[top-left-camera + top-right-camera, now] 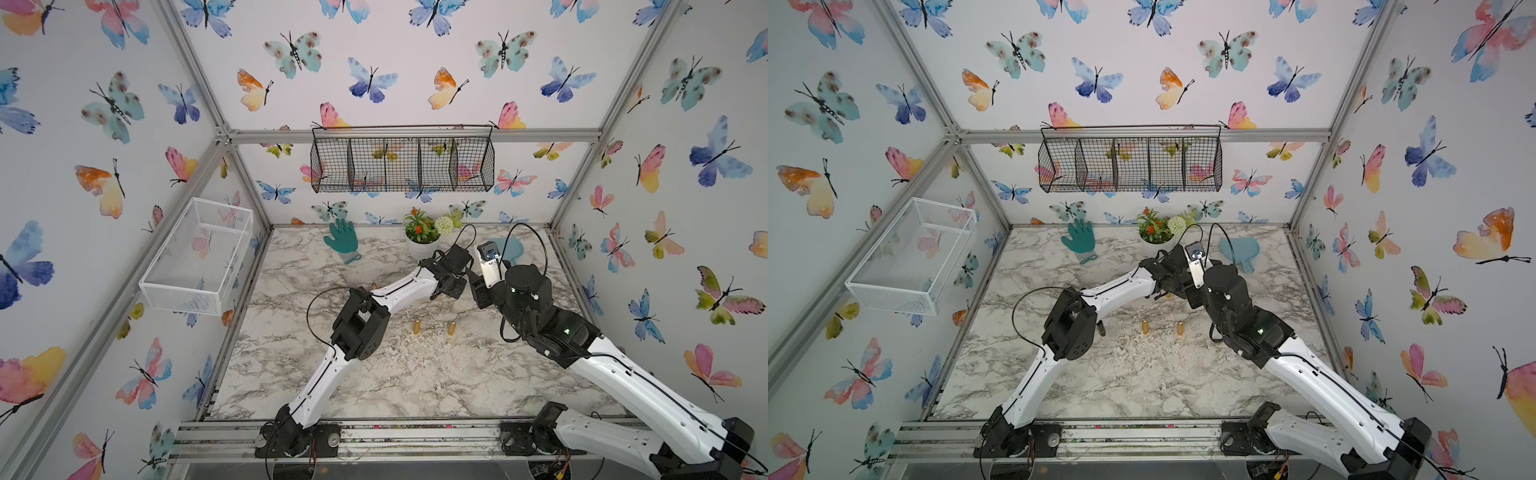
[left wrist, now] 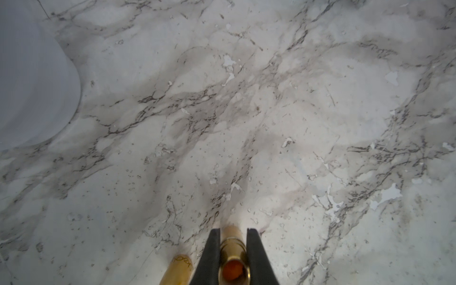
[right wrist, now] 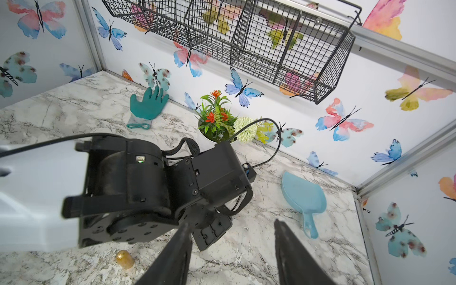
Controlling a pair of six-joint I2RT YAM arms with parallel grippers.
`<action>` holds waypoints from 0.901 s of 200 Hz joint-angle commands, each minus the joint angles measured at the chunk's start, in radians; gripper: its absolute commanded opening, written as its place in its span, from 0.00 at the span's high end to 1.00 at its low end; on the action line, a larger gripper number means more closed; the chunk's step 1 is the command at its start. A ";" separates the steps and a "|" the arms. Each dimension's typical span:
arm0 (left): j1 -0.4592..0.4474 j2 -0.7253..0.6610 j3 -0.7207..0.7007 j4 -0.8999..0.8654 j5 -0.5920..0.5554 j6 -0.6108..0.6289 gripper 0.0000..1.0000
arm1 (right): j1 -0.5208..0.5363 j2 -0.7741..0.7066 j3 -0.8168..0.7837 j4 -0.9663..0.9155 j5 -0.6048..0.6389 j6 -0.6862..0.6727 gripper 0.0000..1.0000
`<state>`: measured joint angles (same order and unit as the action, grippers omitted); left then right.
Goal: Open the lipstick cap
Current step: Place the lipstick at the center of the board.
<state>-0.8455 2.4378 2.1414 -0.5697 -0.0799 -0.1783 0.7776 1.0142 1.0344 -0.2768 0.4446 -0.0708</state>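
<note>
Table (image 1: 415,386): marble-pattern top, scuffed pale in the middle.
Gold tube (image 1: 417,327): upright on the table, between the two arms, on the near side of both grippers.
Second gold tube (image 1: 451,328): upright, near the first, on the right arm's side.
White basket (image 1: 195,257): mesh, fixed to the left wall above the table edge.
Left gripper (image 2: 233,232): jaws clamped tight on the lipstick, one black finger on each side of it.
Lipstick (image 2: 233,249): gold. It is held in the left gripper over the far middle of the table, in front of the plant pot. The end facing the wrist camera is open, with orange-red colour inside. The paler far end points down at the table; whether it touches cannot be told. The gripper covers it in both top views.
Gold piece (image 2: 179,267): just beside one left finger, with lettering on it. Cap or another tube cannot be told.
Right gripper (image 3: 231,222): jaws partly apart with nothing between them, just beside the left gripper.
Glove (image 1: 341,237): green, flat on the table near the back wall.
Plant pot (image 1: 420,249): white, holding green leaves and orange and white flowers.
Scoop (image 3: 302,192): light blue, lying far right.
Black basket (image 1: 402,164): wire, with dividers, hung on the back wall.
</note>
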 commanded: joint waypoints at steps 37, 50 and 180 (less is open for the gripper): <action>-0.005 -0.010 0.010 -0.006 0.002 0.010 0.60 | 0.000 -0.005 -0.013 0.002 -0.013 0.014 0.45; -0.004 -0.028 0.018 -0.019 0.001 0.007 0.56 | 0.000 0.000 -0.008 0.001 -0.019 0.013 0.45; 0.218 -0.657 -0.476 -0.054 0.254 -0.065 0.30 | 0.000 0.180 0.072 0.182 -0.229 0.013 0.44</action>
<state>-0.6945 1.8732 1.8114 -0.5854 0.1425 -0.2283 0.7776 1.1389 1.0786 -0.1783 0.3122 -0.0715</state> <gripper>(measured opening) 0.665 0.557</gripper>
